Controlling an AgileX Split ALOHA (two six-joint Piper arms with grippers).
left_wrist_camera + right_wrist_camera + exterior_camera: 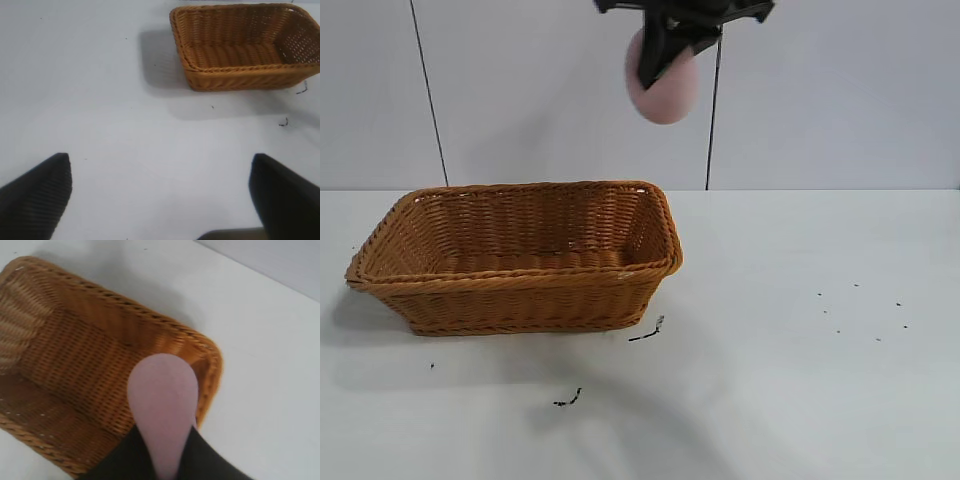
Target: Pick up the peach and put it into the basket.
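My right gripper (665,60) is shut on the pale pink peach (665,92) and holds it high in the air, above the right end of the orange-brown wicker basket (520,300). In the right wrist view the peach (162,405) is squeezed between the two dark fingers (125,460), with the basket's end wall (200,352) below it. The basket holds nothing that I can see. My left gripper (160,195) is open and empty over bare table, well away from the basket (240,82).
The white table (820,380) carries small black specks near the basket's front right corner (648,332) and further forward (568,400). A grey wall with two thin dark cables stands behind.
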